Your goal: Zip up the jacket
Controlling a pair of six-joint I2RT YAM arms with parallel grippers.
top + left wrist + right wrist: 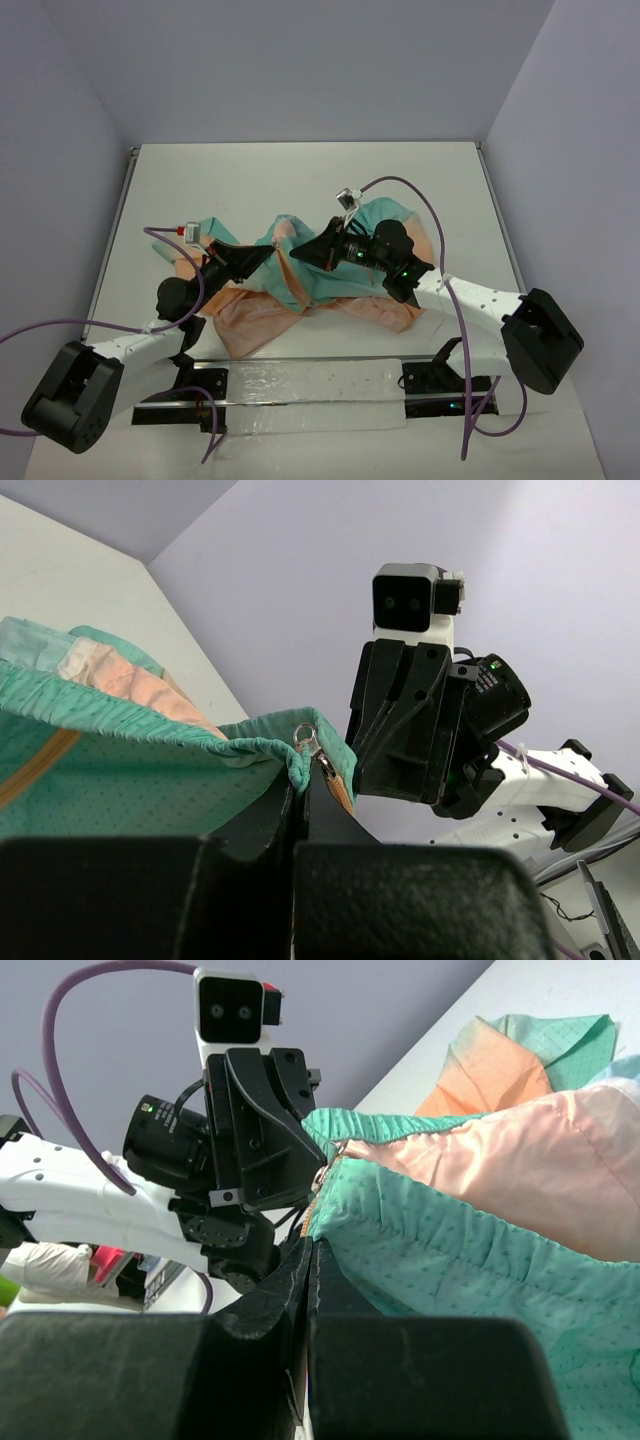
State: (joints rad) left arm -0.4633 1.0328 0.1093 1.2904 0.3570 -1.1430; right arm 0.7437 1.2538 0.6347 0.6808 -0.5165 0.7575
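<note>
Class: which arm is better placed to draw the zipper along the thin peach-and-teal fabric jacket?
Probably left: the left gripper, shut, sits below the small metal zipper pull; the right gripper pinches jacket hem.

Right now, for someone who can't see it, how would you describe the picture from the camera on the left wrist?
The left gripper is shut on the teal hem of the jacket, beside a small metal zipper pull. The right arm, black-tipped with a camera on top, faces it close by against a lilac wall.

Soft matt dotted cloth jacket (480,1260)
</note>
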